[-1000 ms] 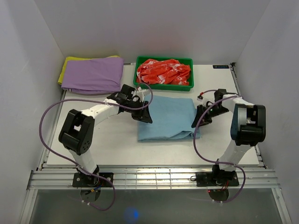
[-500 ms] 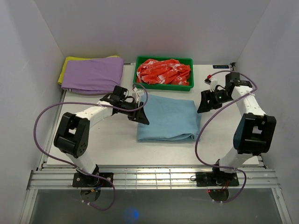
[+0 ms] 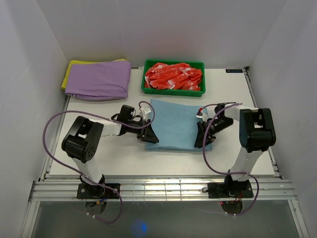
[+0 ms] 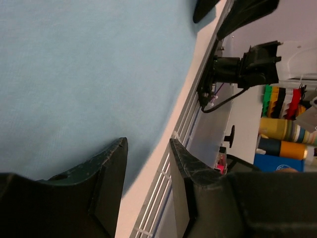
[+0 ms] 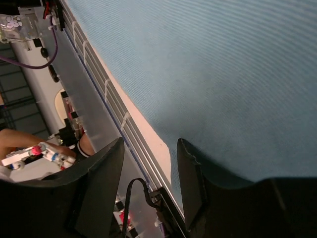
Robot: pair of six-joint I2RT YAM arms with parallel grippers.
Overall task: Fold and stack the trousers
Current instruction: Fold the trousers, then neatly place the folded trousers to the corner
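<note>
The trousers (image 3: 176, 124) lie folded flat in the middle of the counter (image 3: 114, 158): soft, light, limp layers, likely to slide apart. The left fingers (image 4: 111, 183) and right fingers (image 5: 190, 183) sit parted and empty at the 2 near corners, so pinch every layer there together.

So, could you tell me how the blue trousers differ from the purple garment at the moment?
The trousers are sky blue; the purple garment is lilac. The trousers lie mid-table, while the purple garment sits at the far left corner on a yellow cloth. The left gripper and right gripper flank the trousers; neither is near the purple garment. Both are folded flat.
</note>
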